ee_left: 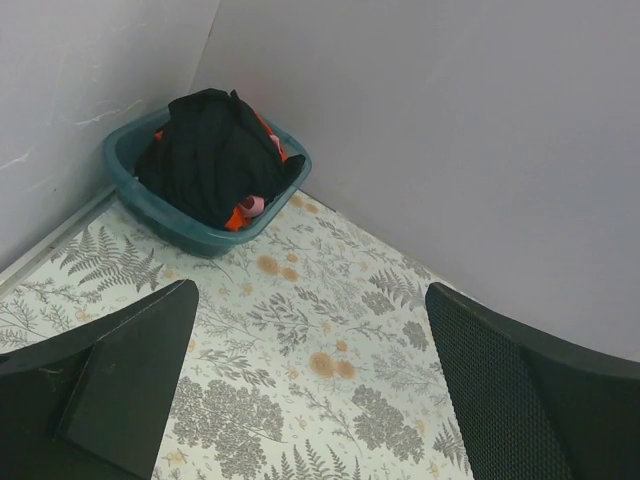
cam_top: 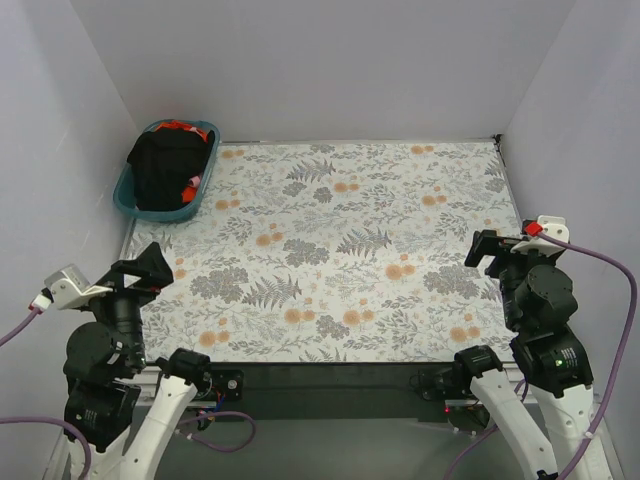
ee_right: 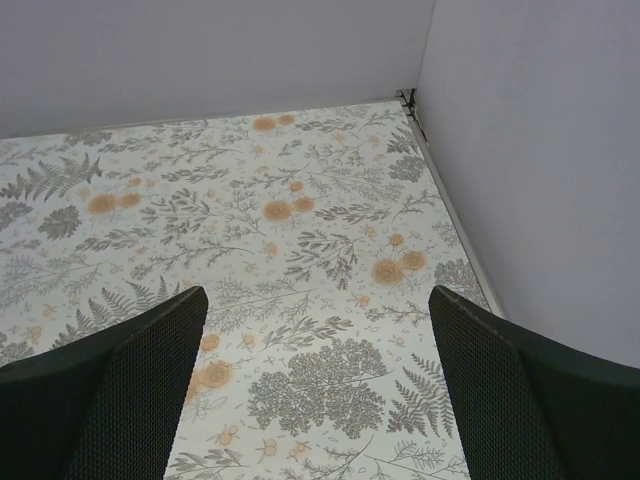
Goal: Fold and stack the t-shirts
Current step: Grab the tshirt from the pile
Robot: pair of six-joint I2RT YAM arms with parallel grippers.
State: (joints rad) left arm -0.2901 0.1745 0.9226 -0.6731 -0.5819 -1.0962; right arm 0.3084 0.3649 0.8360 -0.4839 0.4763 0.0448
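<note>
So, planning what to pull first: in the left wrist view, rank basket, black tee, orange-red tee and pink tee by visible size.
Teal basket
Black tee
Orange-red tee
Pink tee
The last two show only slivers.

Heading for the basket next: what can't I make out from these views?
Shirt count: in top and left wrist views, the black t-shirt covers the pile in the teal basket; only slivers of orange-red cloth and pink cloth show.
Right wrist view: basket lies outside the frame.
</note>
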